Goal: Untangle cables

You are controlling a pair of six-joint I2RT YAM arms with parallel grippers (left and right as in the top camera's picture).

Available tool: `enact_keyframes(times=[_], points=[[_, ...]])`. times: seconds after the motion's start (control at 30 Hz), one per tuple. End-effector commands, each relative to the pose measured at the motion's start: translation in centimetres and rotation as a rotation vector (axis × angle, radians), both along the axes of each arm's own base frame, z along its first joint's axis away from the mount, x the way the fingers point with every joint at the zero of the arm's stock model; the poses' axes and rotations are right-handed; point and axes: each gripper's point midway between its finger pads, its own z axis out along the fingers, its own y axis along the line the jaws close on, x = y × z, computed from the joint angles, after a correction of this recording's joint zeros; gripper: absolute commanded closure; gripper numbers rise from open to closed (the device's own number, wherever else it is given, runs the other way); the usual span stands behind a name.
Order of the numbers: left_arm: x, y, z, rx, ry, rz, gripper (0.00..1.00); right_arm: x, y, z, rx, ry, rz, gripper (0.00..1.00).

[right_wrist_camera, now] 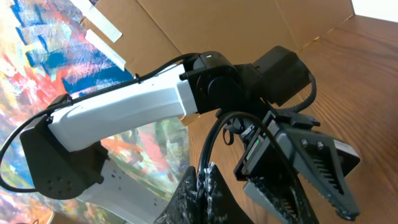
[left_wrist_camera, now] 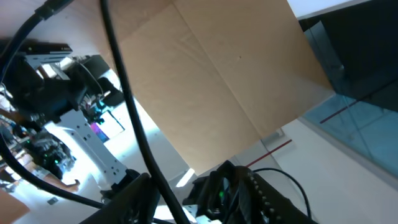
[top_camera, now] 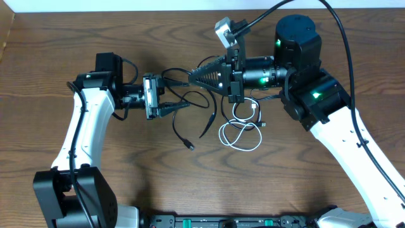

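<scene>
Nearest me on the wooden table (top_camera: 126,171), a loose plug end of the black cables (top_camera: 214,114) lies at about 6 o'clock from the middle of the tangle. The white cable (top_camera: 221,134) sits coiled in a small loop at roughly 4 o'clock, on the near side of the right gripper (top_camera: 192,76). Further in, the two arms face each other almost tip to tip. The left gripper (top_camera: 166,96) comes in from 9 o'clock with black strands bunched around its fingers. Its jaws look partly apart in the right wrist view, but I can't tell whether they have hold of anything. The right gripper reaches in from 3 o'clock, jaws pressed together on a strand of the black cables, which arcs from its tips over to the left gripper. The other black loops spread between the two tools and trail off toward 5 o'clock. Beyond, a brown cardboard sheet (left_wrist_camera: 236,81) fills the background of both wrist views
</scene>
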Motion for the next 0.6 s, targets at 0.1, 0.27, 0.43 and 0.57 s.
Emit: enact_keyframes(times=[0.1,0.27,0.43,0.57], points=[[0.1,0.1,0.3,-0.023,0.000,0.000,0.60,-0.6,-0.1,0.9,0.012,-0.039,0.006,0.99],[0.1,0.1,0.3,-0.023,-0.001,0.001,0.70,-0.6,-0.1,1.0,0.015,-0.044,0.006,0.99],[0.1,0.1,0.1,-0.011,0.000,0.002,0.72,-0.5,-0.2,1.2,0.022,-0.056,0.003,0.99],[0.2,0.2,-0.8,0.041,0.003,0.009,0.74,0.1,-0.7,1.9,0.042,-0.023,-0.016,0.99]])
